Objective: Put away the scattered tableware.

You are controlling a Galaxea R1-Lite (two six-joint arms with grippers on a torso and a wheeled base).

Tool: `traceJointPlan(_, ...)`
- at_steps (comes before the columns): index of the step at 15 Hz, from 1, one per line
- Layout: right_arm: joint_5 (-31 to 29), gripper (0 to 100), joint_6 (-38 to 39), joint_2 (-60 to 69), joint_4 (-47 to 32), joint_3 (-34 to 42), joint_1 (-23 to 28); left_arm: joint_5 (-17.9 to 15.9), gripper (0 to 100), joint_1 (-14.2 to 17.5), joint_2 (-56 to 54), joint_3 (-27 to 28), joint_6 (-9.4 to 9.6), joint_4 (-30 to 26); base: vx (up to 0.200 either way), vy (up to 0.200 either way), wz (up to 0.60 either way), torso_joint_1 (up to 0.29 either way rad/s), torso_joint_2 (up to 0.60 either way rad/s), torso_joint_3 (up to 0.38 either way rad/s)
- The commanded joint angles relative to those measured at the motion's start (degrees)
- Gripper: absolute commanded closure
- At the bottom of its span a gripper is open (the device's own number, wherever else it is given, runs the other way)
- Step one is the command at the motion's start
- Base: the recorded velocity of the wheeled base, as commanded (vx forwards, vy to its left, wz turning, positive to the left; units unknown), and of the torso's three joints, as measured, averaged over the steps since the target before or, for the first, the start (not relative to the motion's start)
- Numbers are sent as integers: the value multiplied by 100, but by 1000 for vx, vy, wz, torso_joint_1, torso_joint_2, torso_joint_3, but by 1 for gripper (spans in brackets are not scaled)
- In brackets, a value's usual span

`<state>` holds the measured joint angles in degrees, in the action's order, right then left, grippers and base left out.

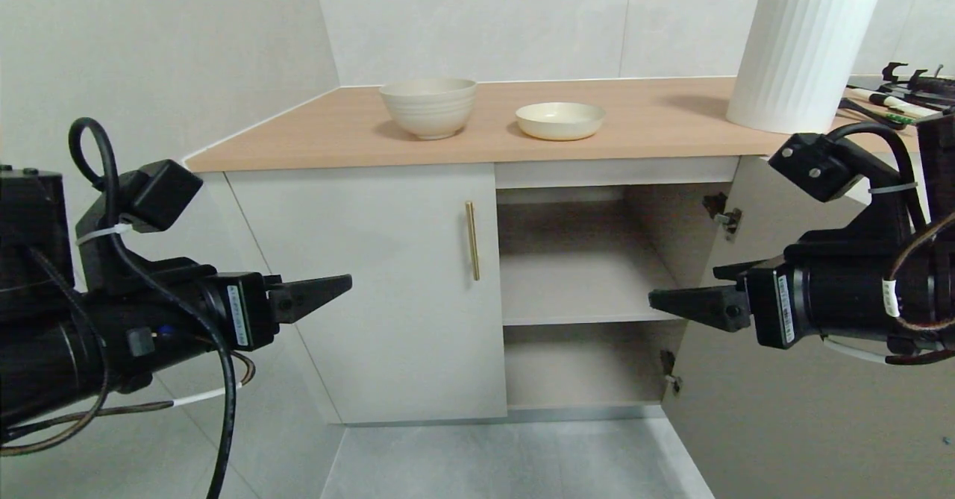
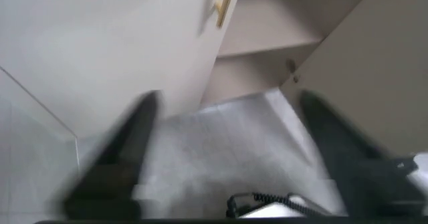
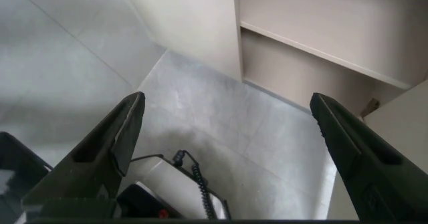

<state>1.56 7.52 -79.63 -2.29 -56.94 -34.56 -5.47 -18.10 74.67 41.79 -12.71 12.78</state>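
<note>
A deep cream bowl (image 1: 429,107) and a shallow cream dish (image 1: 559,120) stand side by side on the wooden countertop (image 1: 656,122). Both arms hang well below the counter, in front of the cabinet. My left gripper (image 1: 328,290) is level with the closed left door, open and empty; its fingers (image 2: 120,157) spread wide over the floor. My right gripper (image 1: 664,301) sits before the open compartment, also open with nothing in it, and its fingers (image 3: 114,150) frame the floor tiles and the cabinet's lower shelf (image 3: 321,53).
The cabinet's right door (image 1: 791,394) is swung open beside my right arm, showing a bare shelf (image 1: 582,290). The left door has a brass handle (image 1: 471,239). A tall white ribbed cylinder (image 1: 802,55) and some tools (image 1: 895,100) occupy the counter's right end.
</note>
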Motion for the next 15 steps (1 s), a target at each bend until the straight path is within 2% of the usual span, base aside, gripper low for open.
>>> traceJointPlan(1,2,0,65,26,-34,-89,-24,-6,0,-9,-49,66,-3,6,0,0,0,0,0,0)
traceJointPlan(5,-7,0,232,9,-456,-344,-104,2,0,-9,-137,66,-12,6,0,0,0,0,0,0)
traceJointPlan(11,2,0,241,-18,-456,-335,-112,-33,0,-9,-207,57,-12,-21,0,0,0,0,0,0)
traceJointPlan(15,-7,0,250,-35,-465,-335,-139,-33,0,-9,-225,66,-12,-21,200,0,0,0,5,4)
